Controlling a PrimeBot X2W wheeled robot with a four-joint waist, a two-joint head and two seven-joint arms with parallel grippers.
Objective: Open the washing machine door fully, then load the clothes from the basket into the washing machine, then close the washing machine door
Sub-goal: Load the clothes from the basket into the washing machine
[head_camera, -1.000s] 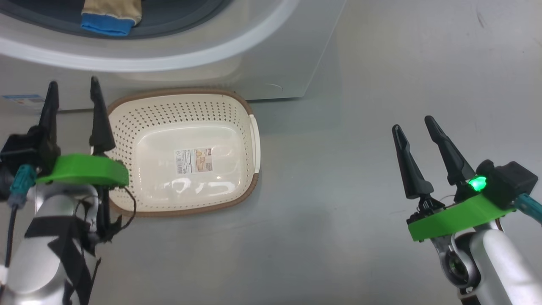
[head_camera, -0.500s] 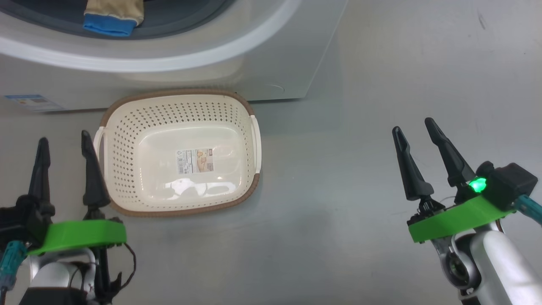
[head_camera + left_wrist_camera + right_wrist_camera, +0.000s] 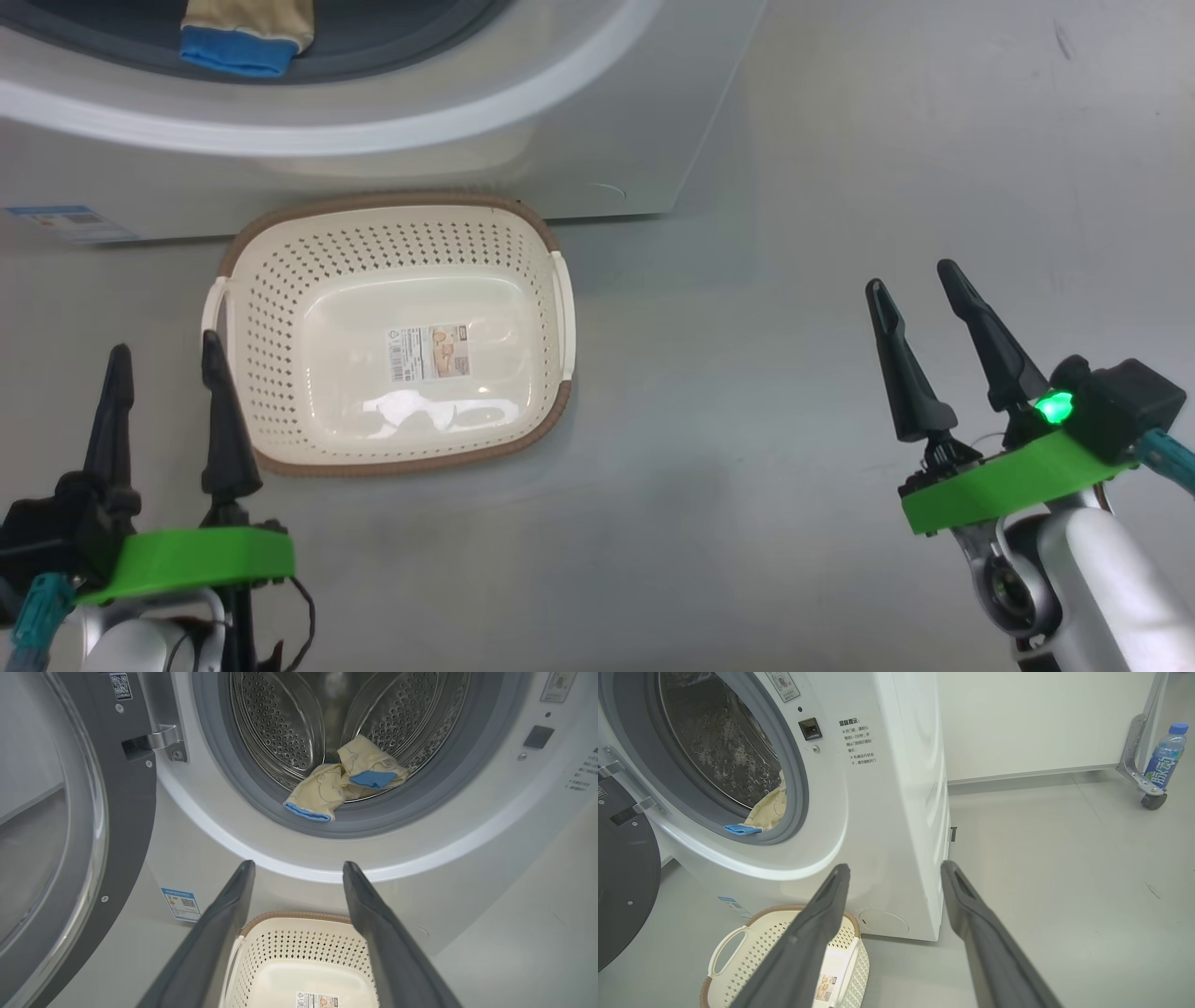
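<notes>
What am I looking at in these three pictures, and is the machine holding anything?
This is a two-armed robot. The top-down picture comes from a camera on its head: its left gripper and right gripper, each two dark fingers, are open and hold nothing. The other two pictures come from cameras on the wrists, looking along the fingers. On the floor stands an empty basket before the washing machine. Its door is swung open, and the clothes lie in the drum, partly over the grey seal.
</notes>
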